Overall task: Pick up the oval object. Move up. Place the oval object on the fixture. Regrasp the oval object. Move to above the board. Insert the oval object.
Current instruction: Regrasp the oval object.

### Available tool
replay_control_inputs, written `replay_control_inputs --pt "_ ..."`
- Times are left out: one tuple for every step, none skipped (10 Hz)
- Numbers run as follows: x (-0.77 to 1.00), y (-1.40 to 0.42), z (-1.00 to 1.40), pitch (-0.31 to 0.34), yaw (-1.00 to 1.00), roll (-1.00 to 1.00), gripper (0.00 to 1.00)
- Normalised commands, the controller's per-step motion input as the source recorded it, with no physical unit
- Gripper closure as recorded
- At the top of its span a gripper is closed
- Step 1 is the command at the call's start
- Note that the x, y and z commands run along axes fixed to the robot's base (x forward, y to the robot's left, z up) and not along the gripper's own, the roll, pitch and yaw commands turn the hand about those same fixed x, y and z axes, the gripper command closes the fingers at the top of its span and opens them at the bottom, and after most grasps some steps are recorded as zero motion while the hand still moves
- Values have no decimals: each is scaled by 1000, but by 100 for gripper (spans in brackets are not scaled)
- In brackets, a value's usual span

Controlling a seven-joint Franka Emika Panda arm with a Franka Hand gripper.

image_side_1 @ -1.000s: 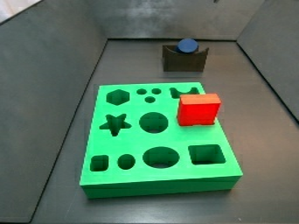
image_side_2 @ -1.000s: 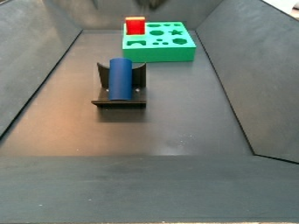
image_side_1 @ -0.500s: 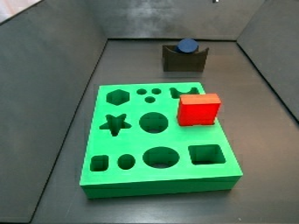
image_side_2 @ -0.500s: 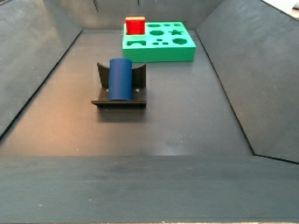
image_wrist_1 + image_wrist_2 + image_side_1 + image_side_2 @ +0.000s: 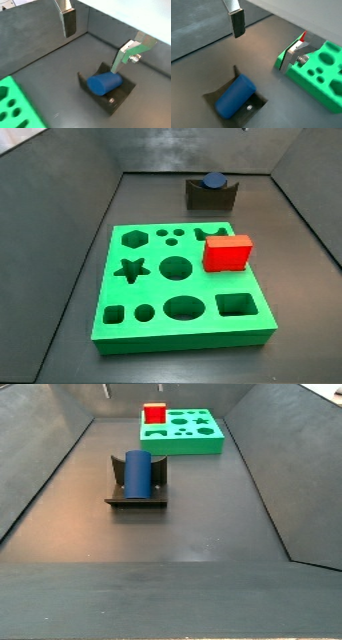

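Observation:
The oval object, a smooth blue peg (image 5: pixel 136 471), lies in the notch of the dark fixture (image 5: pixel 135 501); it also shows in a side view (image 5: pixel 213 180) on the fixture (image 5: pixel 211 197). In both wrist views the peg (image 5: pixel 104 83) (image 5: pixel 236 95) lies below my gripper (image 5: pixel 99 34) (image 5: pixel 264 38). The gripper is open and empty, high above the peg, its fingers (image 5: pixel 69 22) (image 5: pixel 237 23) wide apart. The green board (image 5: pixel 181 283) lies on the floor, and shows in the wrist views too (image 5: pixel 15 107) (image 5: pixel 322 74). The gripper's fingertips show at the top edge of a side view.
A red cube (image 5: pixel 227 252) sits on the board near its arch-shaped hole; it also shows in a side view (image 5: pixel 155 414). Dark sloping walls (image 5: pixel 60 198) enclose the floor (image 5: pixel 174 544).

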Motion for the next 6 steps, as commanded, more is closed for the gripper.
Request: replay_control_inputs --pt "-22 -17 11 -7 26 1000 0" --pt "-15 -18 15 -4 27 1000 0" --pt "-1 -18 7 1 28 1000 0" --pt "15 -22 -6 5 30 1000 0" --pt "33 -24 -16 15 33 1000 0" --pt "44 -26 -15 24 35 1000 0"
